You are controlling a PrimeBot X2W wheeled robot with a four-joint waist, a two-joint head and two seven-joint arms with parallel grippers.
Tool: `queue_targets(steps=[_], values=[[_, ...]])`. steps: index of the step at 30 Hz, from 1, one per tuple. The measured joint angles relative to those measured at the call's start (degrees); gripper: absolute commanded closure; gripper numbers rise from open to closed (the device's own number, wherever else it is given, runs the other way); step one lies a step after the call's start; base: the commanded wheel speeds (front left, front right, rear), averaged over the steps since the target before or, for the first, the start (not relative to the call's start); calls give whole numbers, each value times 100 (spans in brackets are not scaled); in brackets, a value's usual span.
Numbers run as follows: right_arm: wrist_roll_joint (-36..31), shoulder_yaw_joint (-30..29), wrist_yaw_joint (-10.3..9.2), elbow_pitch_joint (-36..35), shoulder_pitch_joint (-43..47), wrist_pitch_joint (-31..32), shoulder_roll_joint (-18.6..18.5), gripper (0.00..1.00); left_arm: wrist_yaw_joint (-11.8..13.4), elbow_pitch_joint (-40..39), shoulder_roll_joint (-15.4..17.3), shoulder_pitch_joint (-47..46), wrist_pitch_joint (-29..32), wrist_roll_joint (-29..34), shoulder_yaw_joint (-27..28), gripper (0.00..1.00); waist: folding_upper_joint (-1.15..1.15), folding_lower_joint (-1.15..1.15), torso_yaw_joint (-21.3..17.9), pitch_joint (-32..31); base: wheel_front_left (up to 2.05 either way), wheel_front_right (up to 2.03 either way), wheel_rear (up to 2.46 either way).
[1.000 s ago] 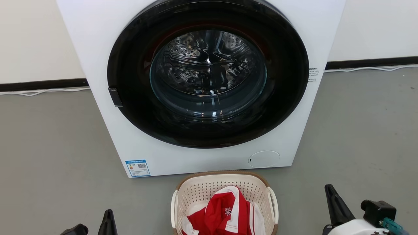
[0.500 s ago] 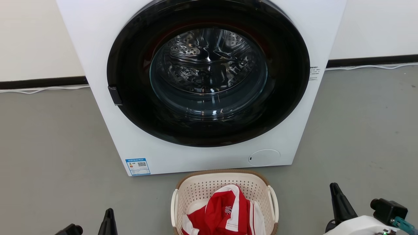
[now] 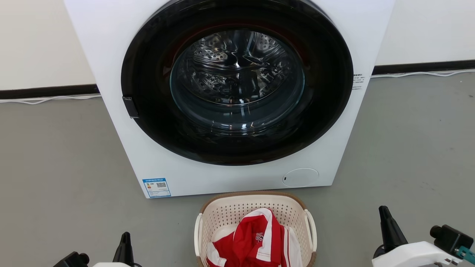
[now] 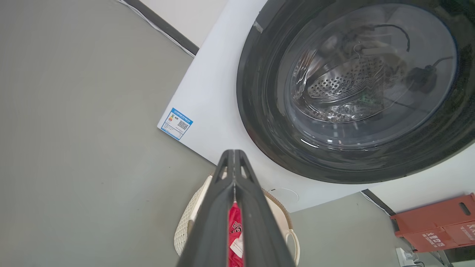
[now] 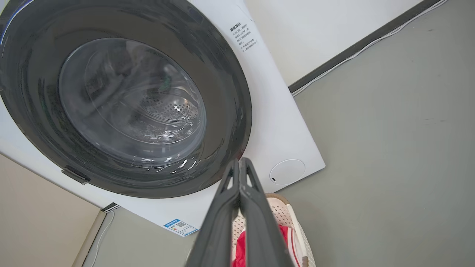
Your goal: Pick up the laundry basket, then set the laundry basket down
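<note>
Basket: the laundry basket [image 3: 226,215] stands upright on the floor [image 3: 55,167], just in front of the washer [image 3: 111,55] and below its round door [image 3: 156,141]. A red and white shirt [image 3: 256,241] lies inside it.
Left gripper: the left gripper [image 3: 126,237] has its two fingers pressed together and holds nothing. It is to the left of the basket, apart from it.
Right gripper: the right gripper [image 3: 384,217] is also pressed together and empty. It is further out on the right side.
Handles: the two white handles [image 3: 197,230] are free, and no finger touches them.
Stage: this scene fits a basket that waits to be lifted, and equally one that is already set down and released. You cannot decide this from here.
Care: the basket looks light, so I think a push on the rim can slide or tip it. Move your arms slowly near it.
Washer: it is close behind the basket, so keep the fingers away from the door glass.
</note>
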Motion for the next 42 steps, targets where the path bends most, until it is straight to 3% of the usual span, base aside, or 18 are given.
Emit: queue_targets(steps=[42], values=[[2632, -301, 0, -349, -114, 665, 157, 100, -435, -151, 13, -248, 686, -2393, 154, 100, 0, -1, 18, 125, 0, 0, 0]])
